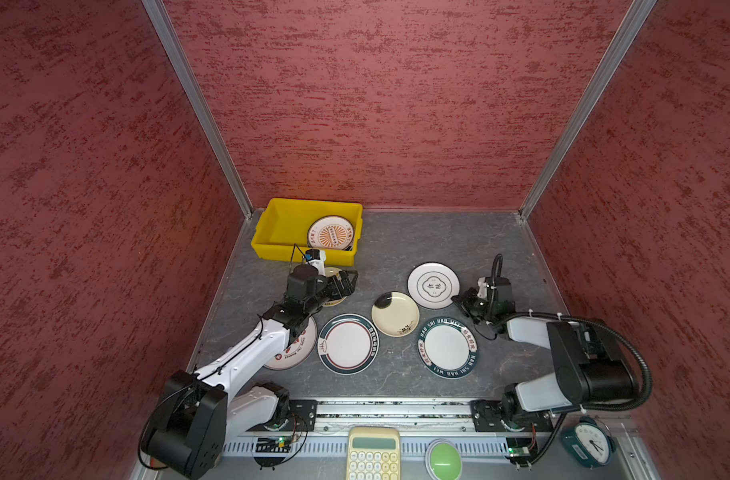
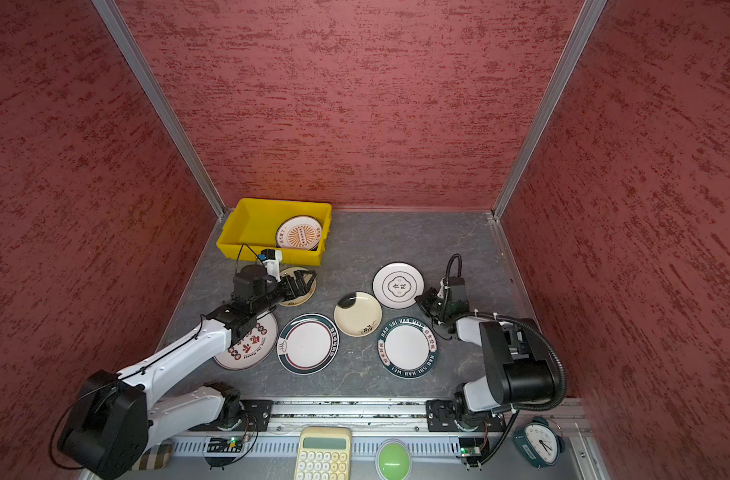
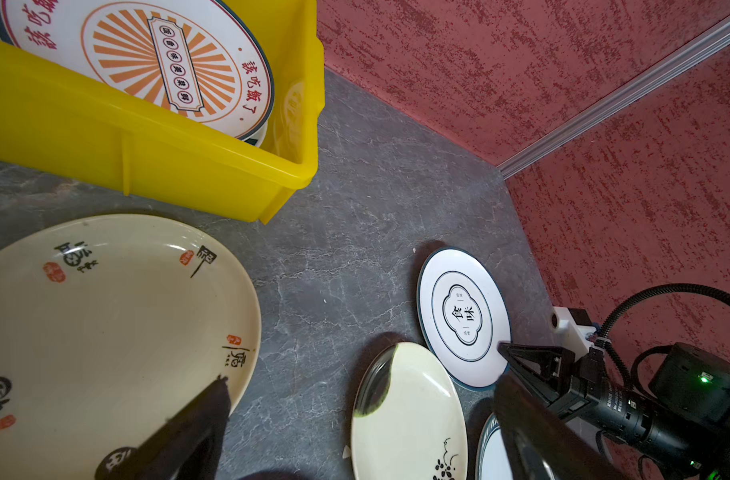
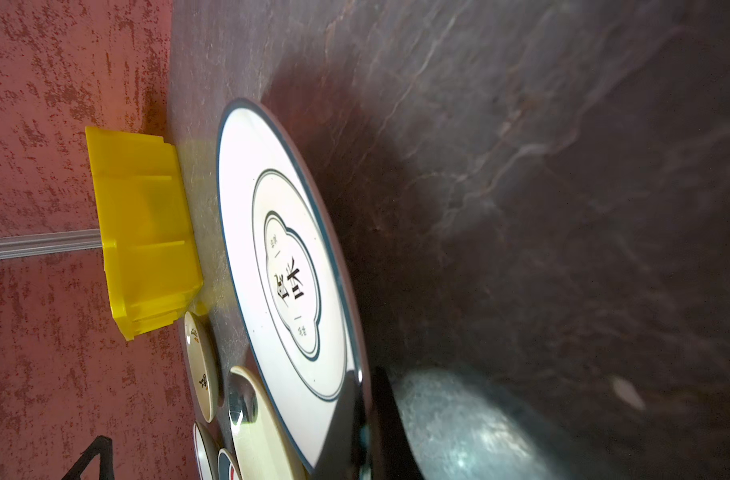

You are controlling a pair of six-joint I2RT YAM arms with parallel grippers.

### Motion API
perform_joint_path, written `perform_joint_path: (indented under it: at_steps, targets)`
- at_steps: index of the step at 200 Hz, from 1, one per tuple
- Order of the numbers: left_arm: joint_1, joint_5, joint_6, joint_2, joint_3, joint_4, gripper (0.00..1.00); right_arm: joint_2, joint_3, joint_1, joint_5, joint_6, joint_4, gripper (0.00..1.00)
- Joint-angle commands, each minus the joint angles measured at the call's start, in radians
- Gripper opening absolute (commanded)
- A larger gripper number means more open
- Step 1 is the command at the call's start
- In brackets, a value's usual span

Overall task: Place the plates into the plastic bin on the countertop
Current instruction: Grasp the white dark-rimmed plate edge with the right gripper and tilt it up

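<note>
Eyes on the right: the right pincer point(image 1: 462, 300) is seen clamped down narrow on the near rim of the white round plate with a thin dark edge and a clover-shaped emblem point(image 1: 433, 285). In the right wrist view that rim is caught between the dark fingers point(image 4: 386, 428). An edge grip is judged the only one on offer, since the plate is shallow and lies flat (or very nearly; a lift cannot be told) on the dark grey veined stone-look bench point(image 1: 396, 249).

The plate is placed at the right rear of the bench, well apart from the bright yellow rectangular plastic bin point(image 1: 286, 226) in the back left corner. Just in front and to the left of the white plate lies the black-splashed cream plate point(image 1: 395, 313), so a raised carry across is judged necessary.

Over on the left, the left pincer point(image 1: 348, 284) is spread wide and nothing is held. It hangs over the cream round plate with black calligraphy and red seals point(image 3: 105, 324), just in front of the bin, and is judged to be staged for that pick.

Inside the bin, an orange-sunburst plate point(image 1: 331, 237) is stacked at the right end, and the left half is left bare for more.
</note>
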Motion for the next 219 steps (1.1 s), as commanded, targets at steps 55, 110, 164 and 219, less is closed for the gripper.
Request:
perform_joint_path:
  at_steps: [55, 110, 164, 219]
  targets:
    - [-0.001, 0.03, -0.014, 0.006, 0.026, 0.003, 0.99, -0.346, -0.048, -0.009, 0.13, 0.02, -0.172, 0.0]
    - [-0.016, 0.118, -0.021, 0.043, 0.023, 0.069, 0.99, -0.558, -0.117, -0.007, 0.032, 0.081, -0.118, 0.0]
    - [-0.054, 0.165, -0.011, 0.075, 0.022, 0.138, 0.99, -0.514, -0.1, 0.054, -0.009, 0.149, 0.023, 0.0]
    - [-0.057, 0.187, -0.032, 0.081, 0.025, 0.151, 0.98, -0.401, 0.005, 0.238, 0.018, 0.136, 0.066, 0.0]
